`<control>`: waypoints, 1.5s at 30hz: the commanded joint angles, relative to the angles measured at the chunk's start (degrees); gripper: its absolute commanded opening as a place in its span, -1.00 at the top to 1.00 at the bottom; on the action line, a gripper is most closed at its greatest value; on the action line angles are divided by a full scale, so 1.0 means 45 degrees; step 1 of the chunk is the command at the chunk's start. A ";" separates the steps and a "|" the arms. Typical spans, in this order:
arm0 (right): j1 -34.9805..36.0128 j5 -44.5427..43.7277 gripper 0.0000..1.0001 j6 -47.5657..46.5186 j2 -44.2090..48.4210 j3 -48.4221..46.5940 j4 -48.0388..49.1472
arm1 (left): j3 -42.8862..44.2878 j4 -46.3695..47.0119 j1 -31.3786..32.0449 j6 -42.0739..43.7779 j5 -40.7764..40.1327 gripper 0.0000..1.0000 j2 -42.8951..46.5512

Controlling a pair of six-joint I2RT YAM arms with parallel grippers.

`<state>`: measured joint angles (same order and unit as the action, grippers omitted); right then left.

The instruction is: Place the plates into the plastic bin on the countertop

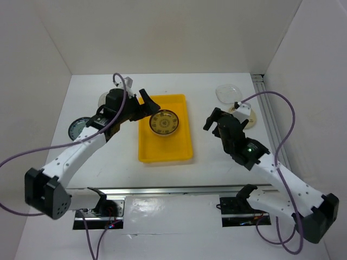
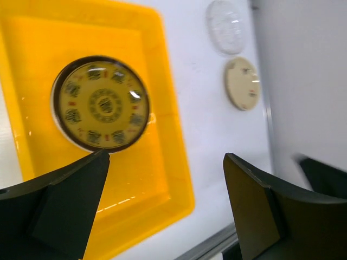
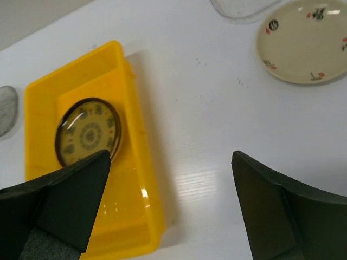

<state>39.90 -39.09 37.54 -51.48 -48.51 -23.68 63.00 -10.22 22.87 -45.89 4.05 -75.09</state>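
Observation:
The yellow plastic bin [image 1: 181, 150] lies mid-table on the white countertop [image 1: 217, 162]. A brown-gold patterned plate [image 1: 164, 123] lies flat in its far half and also shows in the left wrist view [image 2: 101, 103] and the right wrist view [image 3: 88, 131]. My left gripper [image 1: 146, 106] is open and empty above the bin's far left rim [image 2: 176, 141]. My right gripper [image 1: 212, 122] is open and empty over bare table right of the bin [image 3: 138, 162]. A cream plate with dark marks [image 3: 303, 40] and a clear glass plate [image 1: 227, 92] lie at the far right. A grey plate [image 1: 79, 128] lies left of the bin, partly under my left arm.
White walls close in the table on the left, back and right. A metal rail [image 1: 268, 116] runs along the right wall, another [image 1: 179, 189] along the near edge. Purple cables loop off both arms. Another clear glass plate [image 1: 103, 98] is mostly hidden behind my left arm.

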 commanded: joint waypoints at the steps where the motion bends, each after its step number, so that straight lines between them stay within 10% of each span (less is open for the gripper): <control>1: -0.2664 0.2519 -1.00 0.0895 -0.1719 0.0817 0.2111 | -0.0307 -0.0657 0.0112 0.0763 0.0074 -1.00 0.1817; 3: -0.5529 0.6031 -1.00 0.1380 -0.2171 0.2045 0.4648 | -0.0601 -0.1436 0.0230 0.1073 0.0076 -1.00 0.2387; 15: -1.2222 0.8997 -1.00 0.1895 -0.4315 0.5292 1.0064 | -0.2751 -0.3490 0.0347 0.1309 -0.0120 -1.00 0.4792; 42: -1.3027 0.9079 0.15 0.1637 -1.0922 0.2480 0.9696 | -0.2204 -0.4780 0.0347 0.1545 -0.0042 -1.00 0.6276; 45: -1.3027 0.8923 0.70 0.1756 -1.0922 0.2480 0.9190 | -0.2204 -0.4780 0.0347 0.1545 0.0076 -1.00 0.6276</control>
<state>-18.41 3.27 45.19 -98.74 -37.39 25.80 52.01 -32.27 24.21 -40.21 3.31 -47.72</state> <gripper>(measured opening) 0.209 0.997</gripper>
